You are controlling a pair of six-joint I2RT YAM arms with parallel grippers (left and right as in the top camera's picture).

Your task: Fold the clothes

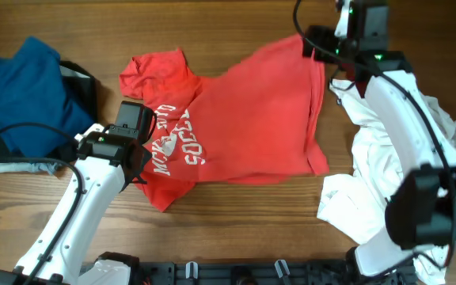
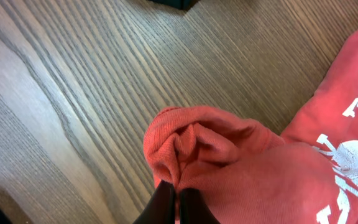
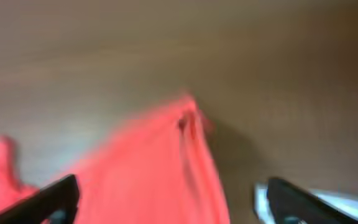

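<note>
Three cameras, one red T-shirt (image 1: 260,111).
The overhead view looks straight down on the whole wooden table (image 1: 236,229). The left wrist camera hangs close over a bunched edge of the shirt, with wood grain beyond it. The right wrist view, blurred, faces another corner of the same shirt.

Red shirt (image 1: 244,119), crumpled, half-folded

Printed shirt (image 1: 248,111) lies spread on table (image 1: 236,229). Left clothes heap (image 1: 22,95) lies to its left; right clothes heap (image 1: 370,190) just beside its right.
</note>
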